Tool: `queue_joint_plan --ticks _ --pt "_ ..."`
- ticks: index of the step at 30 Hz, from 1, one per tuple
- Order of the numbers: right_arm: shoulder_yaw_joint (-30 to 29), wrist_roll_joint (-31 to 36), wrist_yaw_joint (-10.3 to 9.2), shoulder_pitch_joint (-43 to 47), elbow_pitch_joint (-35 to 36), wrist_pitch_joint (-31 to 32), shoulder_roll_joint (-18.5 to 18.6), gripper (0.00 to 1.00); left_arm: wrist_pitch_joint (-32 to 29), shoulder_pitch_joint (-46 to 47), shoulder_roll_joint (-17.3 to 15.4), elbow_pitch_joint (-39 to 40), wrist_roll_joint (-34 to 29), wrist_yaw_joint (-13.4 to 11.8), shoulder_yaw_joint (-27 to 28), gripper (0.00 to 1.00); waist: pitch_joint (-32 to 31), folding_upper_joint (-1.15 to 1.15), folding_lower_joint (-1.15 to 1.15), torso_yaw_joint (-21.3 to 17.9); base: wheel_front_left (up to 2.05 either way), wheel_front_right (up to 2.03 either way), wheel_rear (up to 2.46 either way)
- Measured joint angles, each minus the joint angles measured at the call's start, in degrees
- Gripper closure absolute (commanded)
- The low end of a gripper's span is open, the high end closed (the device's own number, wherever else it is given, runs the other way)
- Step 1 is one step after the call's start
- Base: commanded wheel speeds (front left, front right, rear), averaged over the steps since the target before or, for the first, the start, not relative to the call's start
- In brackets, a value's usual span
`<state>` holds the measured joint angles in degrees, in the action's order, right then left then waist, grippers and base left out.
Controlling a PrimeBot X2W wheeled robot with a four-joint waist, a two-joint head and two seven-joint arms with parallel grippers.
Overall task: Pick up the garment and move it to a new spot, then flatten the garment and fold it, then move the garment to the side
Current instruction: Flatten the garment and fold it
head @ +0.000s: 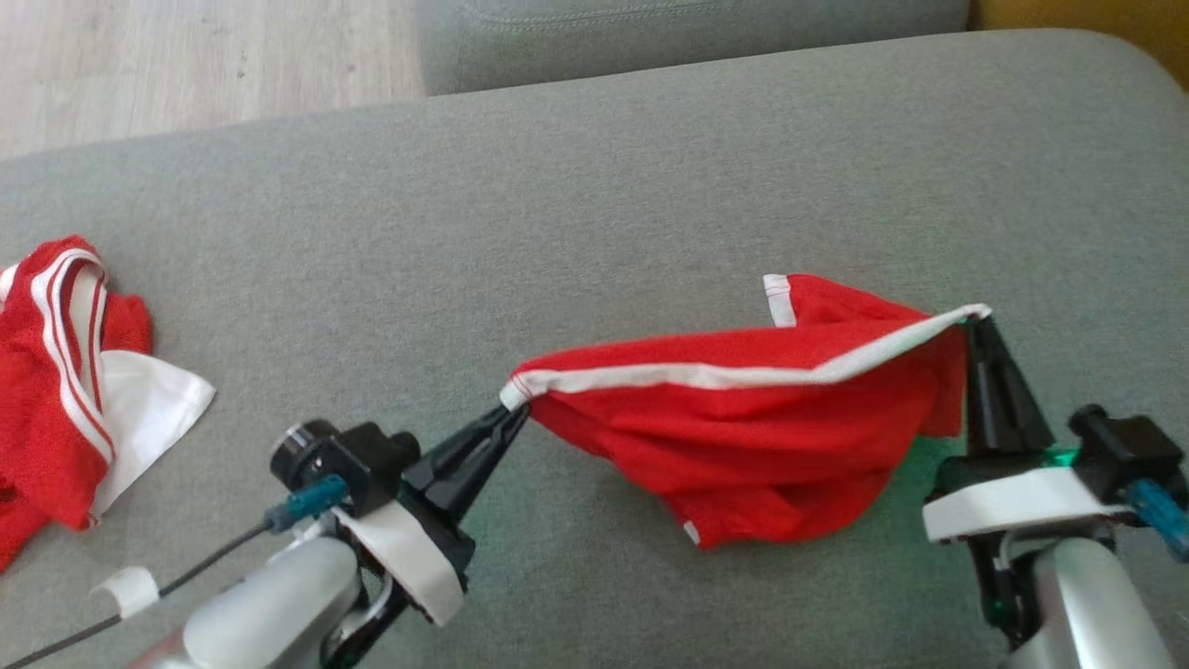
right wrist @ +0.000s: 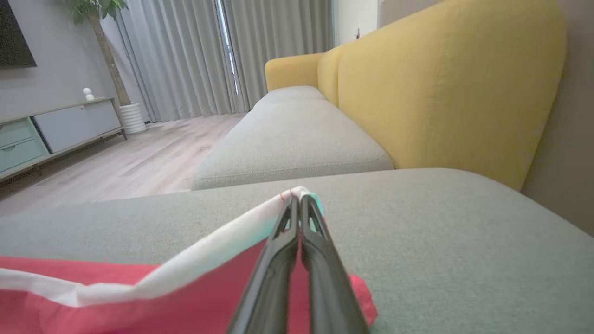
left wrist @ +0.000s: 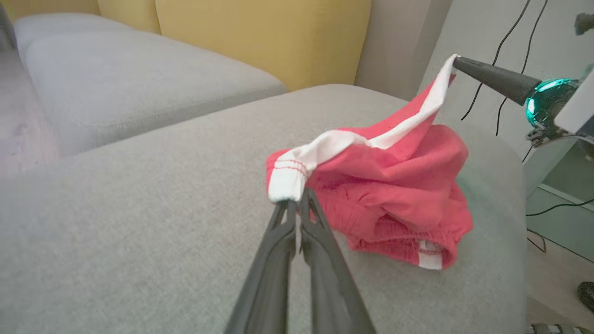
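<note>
Where the garment is: right of centre in the head view, red cloth with a white band, held up by the band's two ends; lower folds sag onto the grey sofa cushion.
Left end effector: fingers pressed together on the left end of the band, lower centre of the head view; left wrist view shows the band end bunched at the fingertips.
Right end effector: fingers together, clamped on the right end of the band, right side of the head view; this end sits higher in the frame than the left one.
Band: spans the two grips, slightly slack, with a shallow dip mid-span.
Loose corner: white-edged flap standing up behind the band, right of centre.
Other clothing: second red-and-white piece, crumpled at the left edge of the head view, well apart from the held garment.
Background: wood floor at upper left of the head view; yellow backrest at upper right of the right wrist view.
</note>
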<state>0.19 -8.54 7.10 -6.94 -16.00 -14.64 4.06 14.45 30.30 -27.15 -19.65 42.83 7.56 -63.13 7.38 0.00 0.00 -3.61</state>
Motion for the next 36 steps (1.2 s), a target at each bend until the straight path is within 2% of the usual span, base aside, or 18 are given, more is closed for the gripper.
queue_joint_plan --ticks 7,9,10,14,17,21,24,28,32,36 --pt "-3.0 1.7 0.0 1.2 11.5 0.0 0.4 1.0 0.0 1.6 -1.7 4.1 -5.3 -0.5 4.5 1.0 -0.4 0.0 0.0 -0.6 0.0 0.0 0.0" --pt "-3.3 1.9 0.0 0.8 12.8 0.0 0.8 1.0 0.0 2.7 -1.9 4.7 -5.9 -0.5 4.8 1.0 -0.1 0.0 -0.01 -0.6 0.0 0.0 0.0" --pt "-3.6 2.1 0.0 0.1 13.8 0.0 1.5 1.0 0.0 4.2 -2.2 5.4 -6.4 -0.5 5.1 1.0 0.2 0.0 0.0 -0.5 0.0 0.0 0.0" --pt "-2.3 0.4 0.0 -10.4 14.6 0.6 9.4 1.0 -3.3 16.0 -4.5 7.1 -9.9 -0.4 5.0 1.0 2.2 0.0 0.0 -0.3 0.0 0.0 0.0" --pt "-0.8 -3.0 0.0 -21.4 12.4 2.5 14.2 1.0 -4.7 24.8 -4.8 6.7 -10.5 -0.2 4.3 1.0 4.1 0.0 0.01 -0.3 0.0 0.0 0.0" --pt "3.4 -6.7 0.0 -35.7 6.6 3.4 18.2 1.0 -6.2 35.4 -4.6 3.2 -9.7 0.0 0.3 1.0 7.3 0.0 0.01 -0.2 0.0 0.0 0.0" --pt "6.6 -7.9 0.0 -45.1 1.5 3.1 20.5 1.0 -6.3 42.9 -3.9 -1.8 -9.8 0.0 -2.1 1.0 10.0 0.0 0.02 -0.1 0.0 0.0 0.0" --pt "8.9 -8.8 0.0 -56.0 -4.6 1.2 22.4 1.0 -3.4 52.3 -1.2 -9.8 -12.3 0.0 -2.0 1.0 13.3 0.0 0.02 0.4 0.0 0.0 0.0" --pt "9.5 -9.1 0.0 -61.5 -6.9 -0.1 22.6 1.0 -0.4 56.4 1.0 -14.9 -14.2 -1.1 0.2 1.0 15.8 0.0 0.02 1.1 0.0 0.0 0.0" --pt "9.4 -9.3 0.0 -59.8 -6.0 -0.1 23.0 1.0 0.3 54.1 2.0 -15.6 -15.0 -1.2 0.3 1.0 17.3 0.0 0.02 2.1 0.0 0.0 0.0"
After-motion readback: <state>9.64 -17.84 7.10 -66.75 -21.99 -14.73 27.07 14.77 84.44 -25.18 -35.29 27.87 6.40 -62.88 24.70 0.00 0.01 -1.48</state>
